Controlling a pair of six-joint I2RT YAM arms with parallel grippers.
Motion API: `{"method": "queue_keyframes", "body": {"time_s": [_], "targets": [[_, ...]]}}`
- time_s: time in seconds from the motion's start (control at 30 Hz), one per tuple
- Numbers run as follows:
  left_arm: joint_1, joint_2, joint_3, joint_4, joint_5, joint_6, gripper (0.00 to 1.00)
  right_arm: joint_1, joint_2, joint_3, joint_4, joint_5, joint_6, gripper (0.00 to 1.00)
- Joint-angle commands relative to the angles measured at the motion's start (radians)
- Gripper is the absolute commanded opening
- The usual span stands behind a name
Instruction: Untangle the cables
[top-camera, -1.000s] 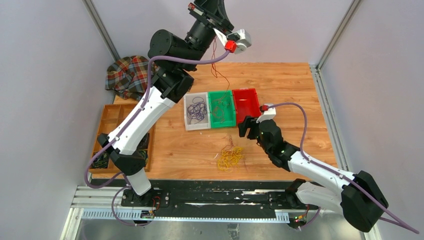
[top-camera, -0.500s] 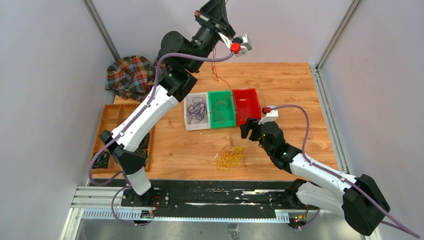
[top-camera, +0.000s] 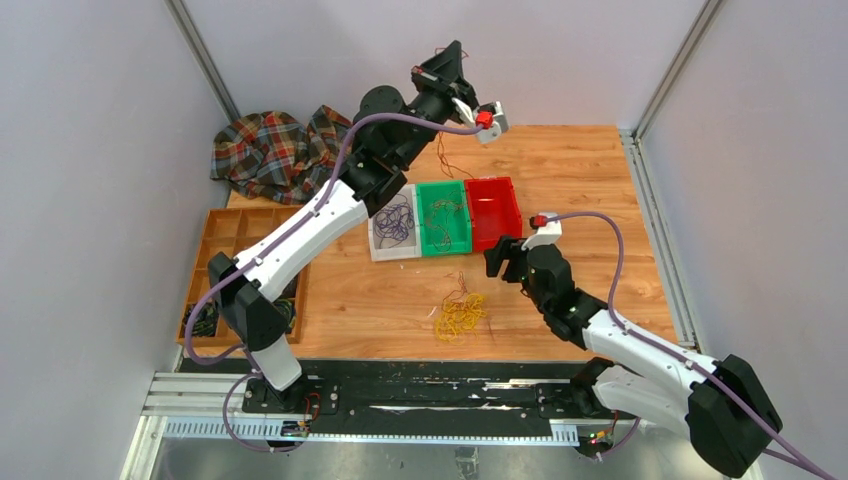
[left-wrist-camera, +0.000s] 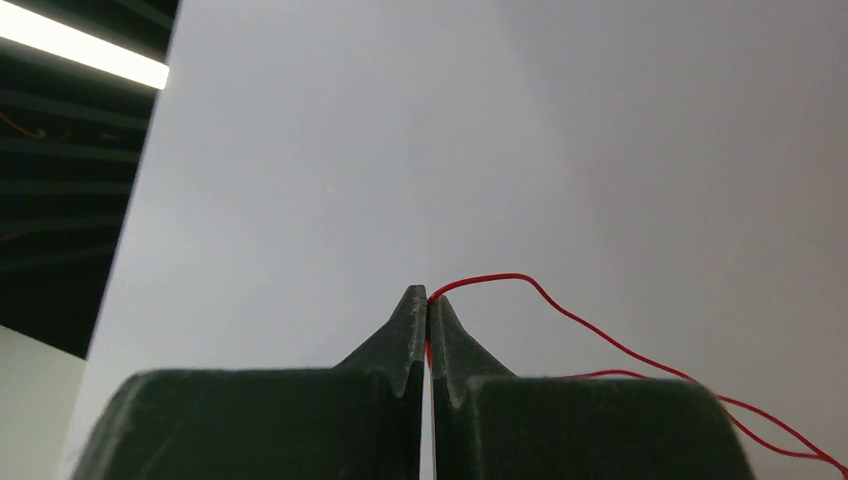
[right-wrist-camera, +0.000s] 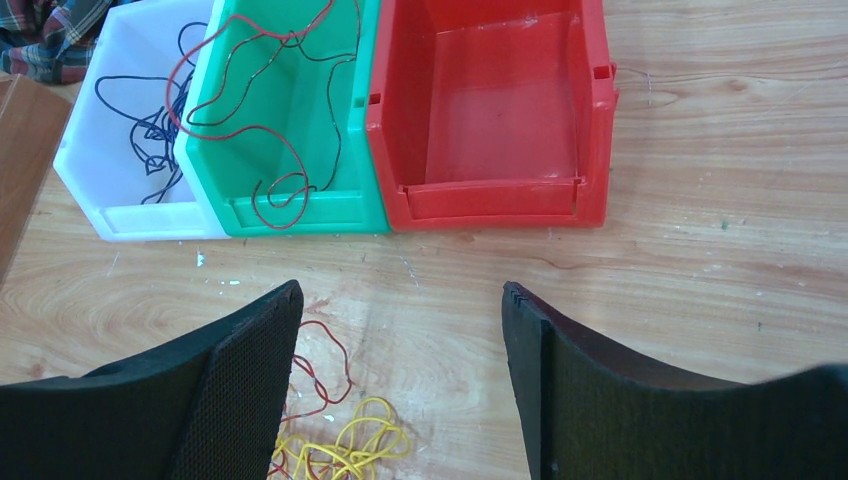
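Observation:
My left gripper (top-camera: 446, 62) is raised high at the back, above the bins, and is shut on a thin red wire (left-wrist-camera: 520, 282). The wire hangs down toward the table (top-camera: 443, 158). A small tangle of yellow and red cables (top-camera: 459, 313) lies on the table in front of the bins; it also shows in the right wrist view (right-wrist-camera: 340, 450). My right gripper (top-camera: 503, 258) is open and empty, just right of the tangle and in front of the red bin (right-wrist-camera: 495, 120); its jaws stand wide apart (right-wrist-camera: 400, 290).
Three bins stand in a row: a white bin (top-camera: 373, 225) holding purple wires, a green bin (top-camera: 444, 248) holding red-brown wires, and the red bin (top-camera: 493, 215), empty. A wooden tray (top-camera: 225, 265) lies at the left edge, a plaid cloth (top-camera: 270, 150) at the back left.
My left arm has stretched out and come lower and to the right with the red wire in its jaws. My right gripper has shifted slightly to the right.

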Motion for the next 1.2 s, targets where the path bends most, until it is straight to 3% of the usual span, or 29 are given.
{"method": "queue_keyframes", "body": {"time_s": [0.0,0.33,0.6,0.93,1.17], "targets": [[-0.002,-0.086,-0.044,-0.064,-0.080,-0.137,0.01,-0.020,-0.016,-0.008,-0.008,-0.007,0.018,0.73],[-0.007,-0.269,-0.254,-0.461,-0.105,-0.360,0.01,-0.032,-0.015,-0.001,-0.010,-0.013,0.018,0.73],[-0.021,-0.343,-0.397,-0.520,-0.084,-0.393,0.01,-0.038,-0.028,0.000,-0.027,-0.008,0.024,0.73],[-0.097,-0.242,-0.284,-0.576,-0.059,-0.494,0.01,-0.041,-0.055,-0.008,-0.060,0.005,0.036,0.73],[-0.116,-0.147,-0.170,-0.756,0.049,-0.602,0.01,-0.050,-0.070,-0.013,-0.067,0.009,0.039,0.73]]}}
